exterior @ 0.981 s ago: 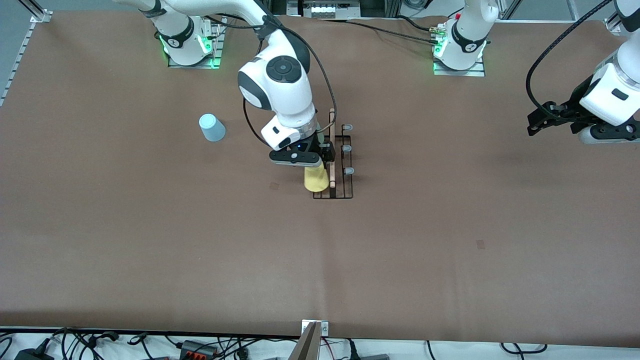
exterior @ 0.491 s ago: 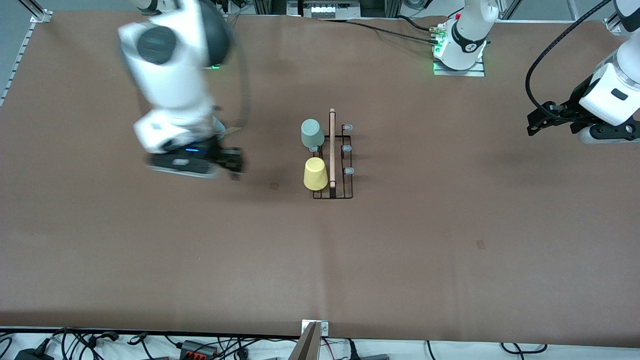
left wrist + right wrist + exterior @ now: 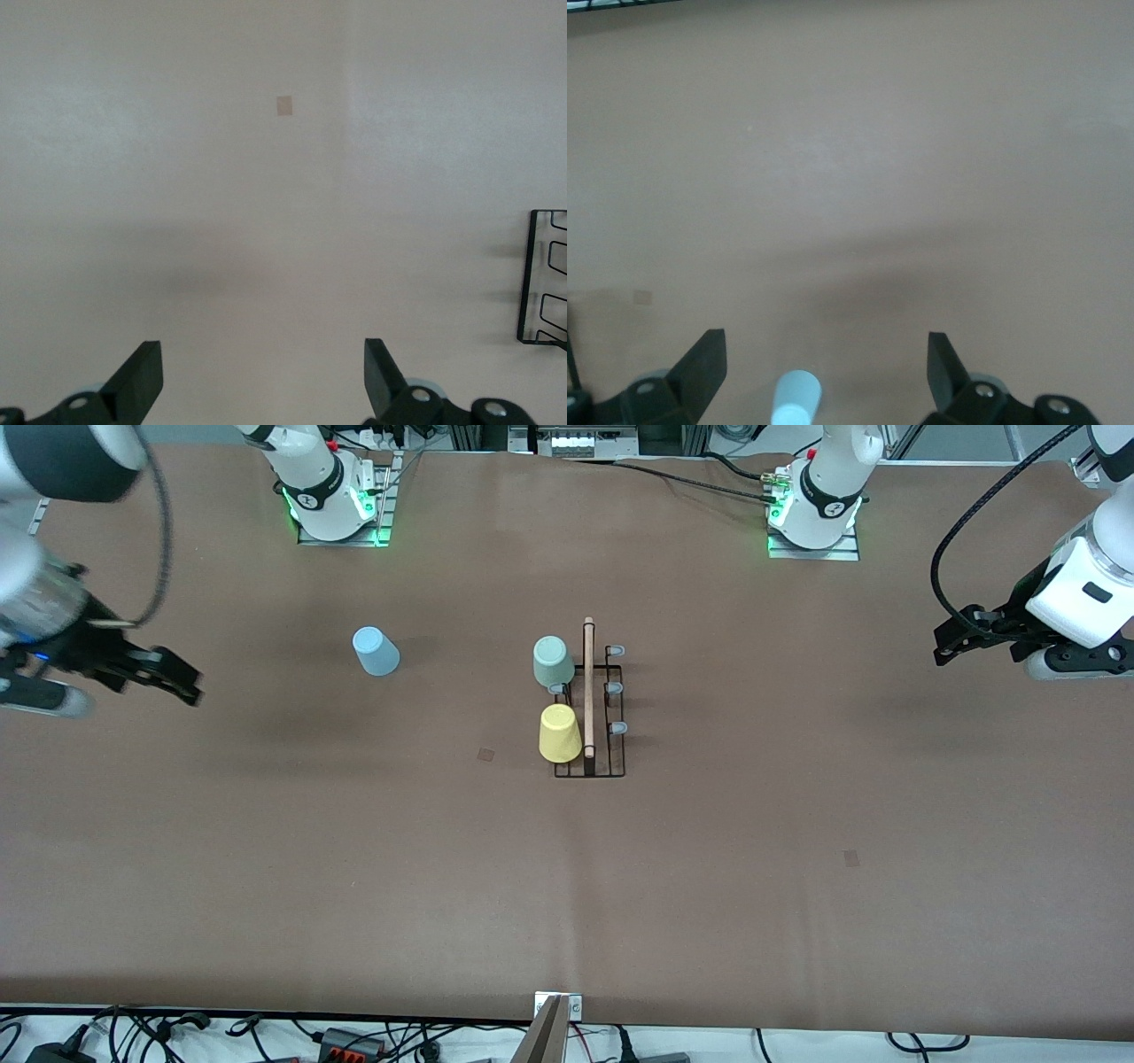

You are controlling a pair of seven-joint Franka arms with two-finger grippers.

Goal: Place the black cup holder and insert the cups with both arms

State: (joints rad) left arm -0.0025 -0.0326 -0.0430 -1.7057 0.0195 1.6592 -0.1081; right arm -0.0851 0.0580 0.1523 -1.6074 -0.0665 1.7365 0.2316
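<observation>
Right gripper (image 3: 824,367) spread wide over brown table (image 3: 859,159) — light blue cup (image 3: 796,398) below.

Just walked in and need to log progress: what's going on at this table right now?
The right arm is loading cups onto the black cup holder mid-table. The yellow cup and grey-green cup sit on its pegs. The light blue cup stands on the table toward the right arm's end. Right gripper and left gripper are open and empty at their table ends.
</observation>
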